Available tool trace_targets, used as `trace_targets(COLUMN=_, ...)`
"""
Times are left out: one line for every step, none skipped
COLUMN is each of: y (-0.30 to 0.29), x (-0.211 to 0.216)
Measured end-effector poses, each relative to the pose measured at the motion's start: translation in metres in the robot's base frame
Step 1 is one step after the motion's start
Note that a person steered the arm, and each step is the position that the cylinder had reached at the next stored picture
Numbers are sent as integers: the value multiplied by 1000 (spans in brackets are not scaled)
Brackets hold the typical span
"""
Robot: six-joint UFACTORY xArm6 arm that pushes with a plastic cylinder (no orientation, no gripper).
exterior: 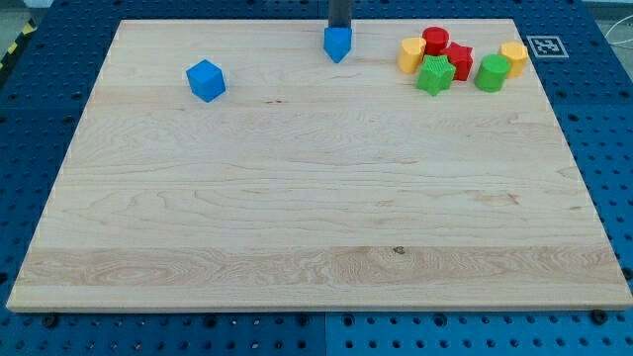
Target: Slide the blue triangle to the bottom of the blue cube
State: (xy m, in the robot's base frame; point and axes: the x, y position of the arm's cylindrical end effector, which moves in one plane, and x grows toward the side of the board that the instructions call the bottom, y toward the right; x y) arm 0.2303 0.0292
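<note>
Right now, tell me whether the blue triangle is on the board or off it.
On. The blue triangle sits on the wooden board near its top edge, my tip right behind it.

Pale wooden tabletop [316, 198] filling most of the view, grain running from the view's left to the view's right, one small dark knot near the bottom centre. Underneath and all around, a blue perforated base [40, 119] with regular rows of holes. At the top right corner, a white fiducial tag [543, 45] with black marking. At the top left, a yellow-and-black striped edge [12, 47]. Even, soft lighting, faint shadows only.
</note>
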Motion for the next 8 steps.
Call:
trace_targets(y=0, x=10)
trace_targets(y=0, x=26)
trace_targets(y=0, x=48)
trace_targets(y=0, x=65)
trace_targets(y=13, x=85)
trace_targets(y=17, x=101)
trace_targets(y=11, x=111)
trace_targets(y=6, x=135)
